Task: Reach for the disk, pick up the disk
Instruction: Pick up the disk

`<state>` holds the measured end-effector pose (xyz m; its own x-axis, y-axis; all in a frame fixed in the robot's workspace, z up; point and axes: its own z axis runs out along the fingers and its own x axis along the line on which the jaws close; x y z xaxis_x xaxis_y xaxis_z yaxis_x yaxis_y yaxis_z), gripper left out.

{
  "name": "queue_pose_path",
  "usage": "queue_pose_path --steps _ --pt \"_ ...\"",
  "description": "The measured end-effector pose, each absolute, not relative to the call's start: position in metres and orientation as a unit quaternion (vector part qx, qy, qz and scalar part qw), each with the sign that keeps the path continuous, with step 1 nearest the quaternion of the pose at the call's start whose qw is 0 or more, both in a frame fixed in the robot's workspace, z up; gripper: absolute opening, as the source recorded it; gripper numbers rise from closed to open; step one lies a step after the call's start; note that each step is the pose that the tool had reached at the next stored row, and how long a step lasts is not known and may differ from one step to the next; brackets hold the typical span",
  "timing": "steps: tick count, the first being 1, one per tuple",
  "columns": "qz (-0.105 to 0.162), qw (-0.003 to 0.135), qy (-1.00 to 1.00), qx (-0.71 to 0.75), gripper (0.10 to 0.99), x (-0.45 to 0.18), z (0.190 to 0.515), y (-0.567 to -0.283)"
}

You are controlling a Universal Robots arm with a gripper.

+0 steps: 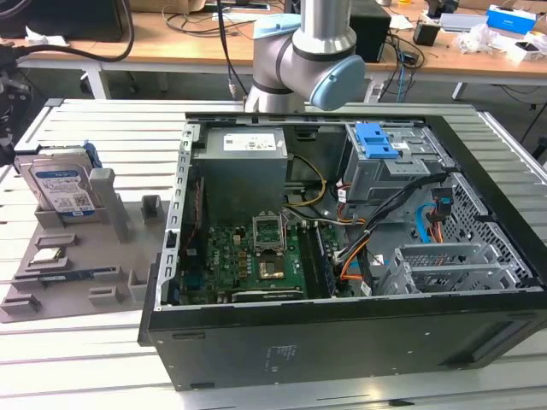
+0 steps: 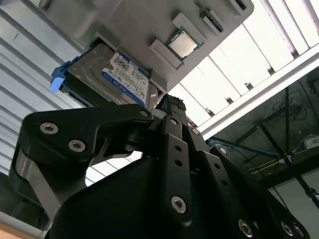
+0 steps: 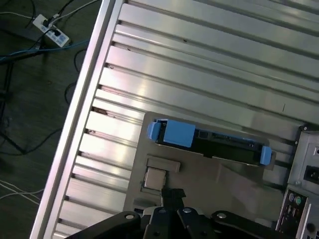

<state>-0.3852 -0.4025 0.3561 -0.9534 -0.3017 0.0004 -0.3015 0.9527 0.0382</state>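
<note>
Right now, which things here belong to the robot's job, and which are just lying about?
Job: disk, gripper.
Lying about: chip, grey holder, open computer.

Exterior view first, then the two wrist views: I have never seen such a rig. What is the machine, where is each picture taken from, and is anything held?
The exterior view comes from a camera off the machine. The grey jointed column is a robot arm, beyond an open computer case on a slatted metal table. At the exterior view's left, a grey holder carries the disk, standing upright, and a small chip. Both wrist views come from cameras riding on the arm, looking past its black gripper toward that holder. The disk shows there with its blue rails. The gripper is apart from the disk, which rests in the holder, not picked up.
</note>
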Motion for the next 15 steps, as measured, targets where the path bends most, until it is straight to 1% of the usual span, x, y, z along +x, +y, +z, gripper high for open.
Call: queue_pose_path --steps 15 --pt "-0.018 0.006 -0.961 0.276 0.106 -0.3852 0.3562 -0.4025"
